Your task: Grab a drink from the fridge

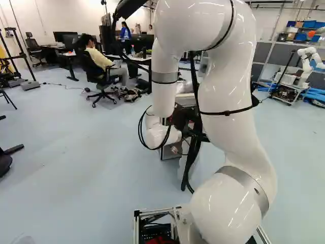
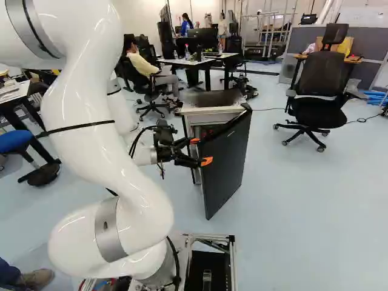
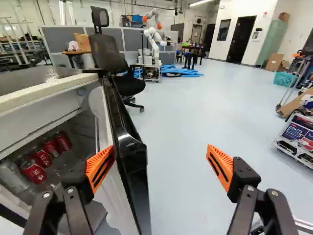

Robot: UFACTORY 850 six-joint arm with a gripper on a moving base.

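Okay, taking twelve o'clock as straight ahead of the gripper [image 2: 201,151], the sweep begins near ten, where the fridge [image 3: 29,125] stands open with its pale top and a shadowy inside. The drinks are in there: a slanting row of red cans [image 3: 34,172], standing upright, with a silvery container [image 3: 12,177] just beside the nearest one. At eleven comes the fridge door [image 3: 134,171], swung outward, its glossy black edge running away from the gripper. Beyond that edge, also toward eleven, is a black office chair [image 3: 112,58]. The gripper's two fingers are spread wide, their orange pads [image 3: 100,166] well apart; the nine o'clock finger is on the door's inner side, whether touching it I can't tell, and the three o'clock finger is out over the pale floor [image 3: 186,127], clear of the door. So the door comes between them, but they have hold of nothing, and the cans sit outside their span. Far off at twelve, another robot [image 3: 155,44] stands beside some blue tubes [image 3: 183,72]. Round toward one there's a dark doorway [image 3: 240,39], then a teal basket [image 3: 285,78], and nearer, at two, a printed box [image 3: 298,132].
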